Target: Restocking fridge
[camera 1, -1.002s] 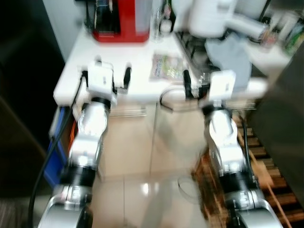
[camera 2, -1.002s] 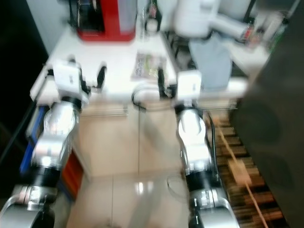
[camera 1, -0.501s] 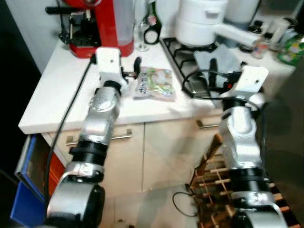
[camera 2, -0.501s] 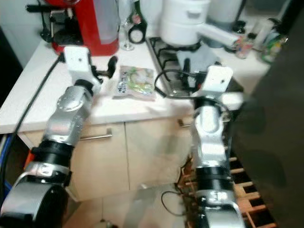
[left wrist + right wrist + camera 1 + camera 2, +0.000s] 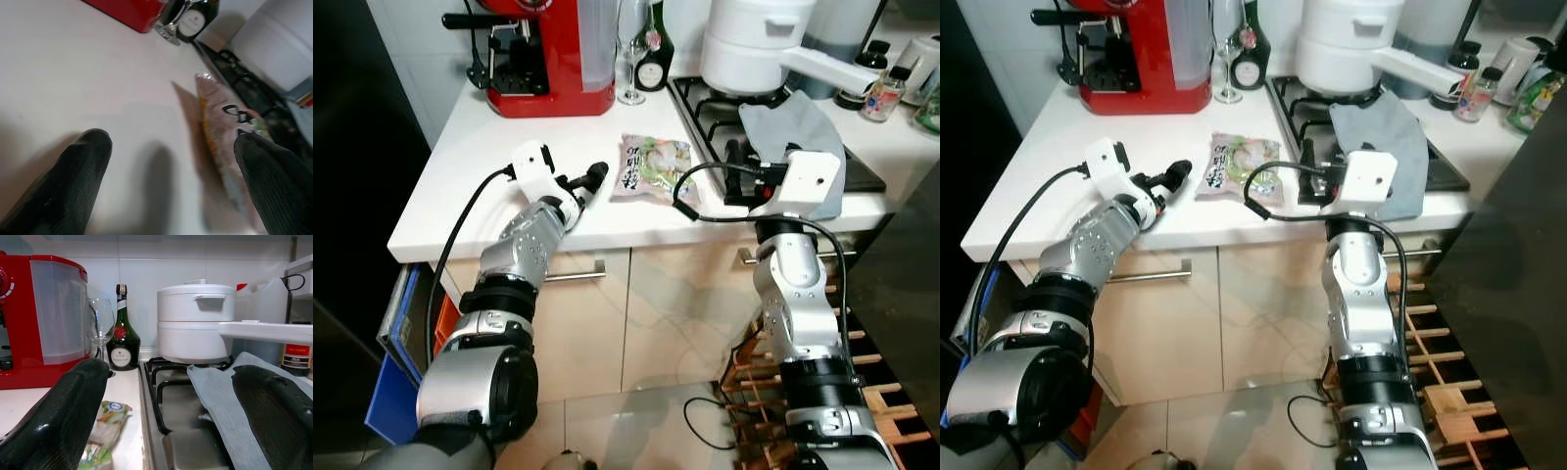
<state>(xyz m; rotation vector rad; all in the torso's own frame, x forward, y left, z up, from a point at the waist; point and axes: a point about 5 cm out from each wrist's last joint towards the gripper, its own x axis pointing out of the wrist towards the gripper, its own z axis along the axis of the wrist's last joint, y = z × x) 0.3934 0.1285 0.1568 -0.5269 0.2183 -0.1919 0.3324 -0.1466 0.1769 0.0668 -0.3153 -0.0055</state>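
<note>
A: Item one, the task's thing?
B: Flat sealed food packet [image 5: 652, 167], pale plastic printed with green and pinkish produce, dark lettering; lying flat on the white surface [image 5: 470, 166], near its front edge, between the red coffee machine [image 5: 548, 54] and the gas hob [image 5: 724, 113].

A: Left gripper [image 5: 590, 182]?
B: Low over the surface, just beside the packet's near-left corner, not touching; fingers [image 5: 73, 181] spread apart, nothing between them.

A: Right gripper [image 5: 166, 396]?
B: At the hob's front edge, above a grey cloth [image 5: 793, 122]; fingers [image 5: 73, 406] parted, empty.

A: Other stock?
B: White lidded pot [image 5: 749, 44] on the hob; wine glass [image 5: 629, 49] and dark green bottle [image 5: 655, 54] at the back
</note>
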